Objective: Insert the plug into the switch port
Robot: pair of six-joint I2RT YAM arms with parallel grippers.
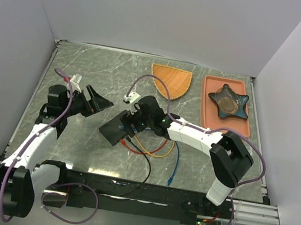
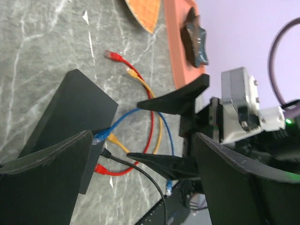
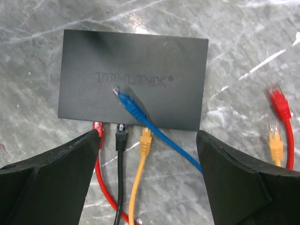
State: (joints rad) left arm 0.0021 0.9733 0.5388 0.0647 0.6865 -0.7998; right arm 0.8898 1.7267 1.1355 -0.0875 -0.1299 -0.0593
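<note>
The flat black switch (image 3: 133, 70) lies on the marble table, also seen in the top view as the switch (image 1: 116, 130). Its port edge (image 3: 178, 126) faces my right gripper (image 3: 150, 187); red (image 3: 97, 129), black (image 3: 121, 133) and orange (image 3: 146, 139) plugs sit along it. Which socket is the switch port cannot be told. A blue plug (image 3: 130, 104) rests loose on top of the switch, its cable trailing off the near edge. My right gripper (image 1: 131, 122) hovers open over that edge, holding nothing. Left of the switch, my left gripper (image 1: 98, 103) is open and empty.
Loose red (image 3: 279, 101) and orange (image 3: 275, 140) cable ends lie right of the switch. An orange fan-shaped mat (image 1: 171, 81) and an orange tray (image 1: 208, 114) with a dark star-shaped dish (image 1: 229, 101) sit at the back. White walls enclose three sides.
</note>
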